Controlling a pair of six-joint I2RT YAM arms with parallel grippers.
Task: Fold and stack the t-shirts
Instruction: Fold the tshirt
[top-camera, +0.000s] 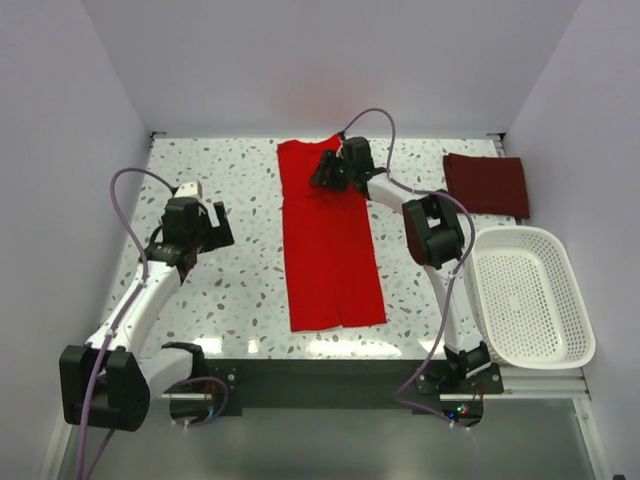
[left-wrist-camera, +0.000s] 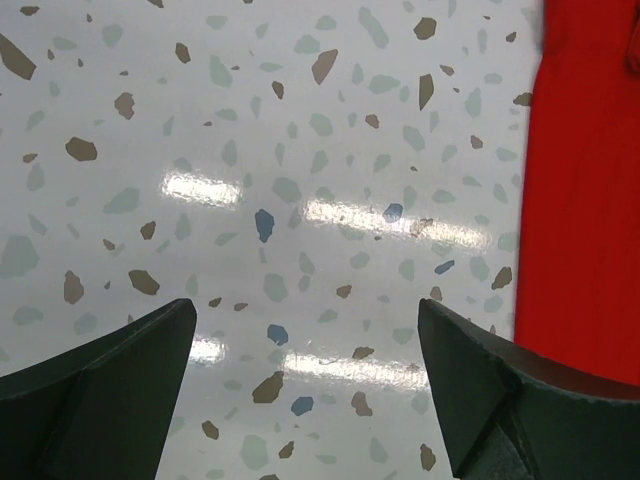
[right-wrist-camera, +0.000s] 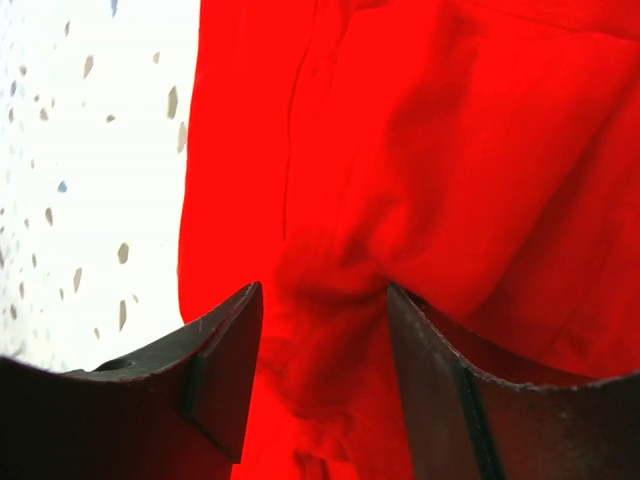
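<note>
Right wrist — right tool (right-wrist-camera: 322, 300) straddles a bunch of the bright red shirt (right-wrist-camera: 470, 150); left tool (left-wrist-camera: 305, 310) gapes wide.

I see the table (top-camera: 230, 290) as glossy white terrazzo flecked with brown, grey-green and a few blue chips, and the bright red t-shirt (top-camera: 330, 250) on it is plain, one solid colour throughout. The dark maroon t-shirt (top-camera: 487, 184) is plain as well, while the basket (top-camera: 530, 300) is white with a fine grid of holes. My left arm (top-camera: 140, 300) and right arm (top-camera: 452, 305) are white with black joints.
</note>
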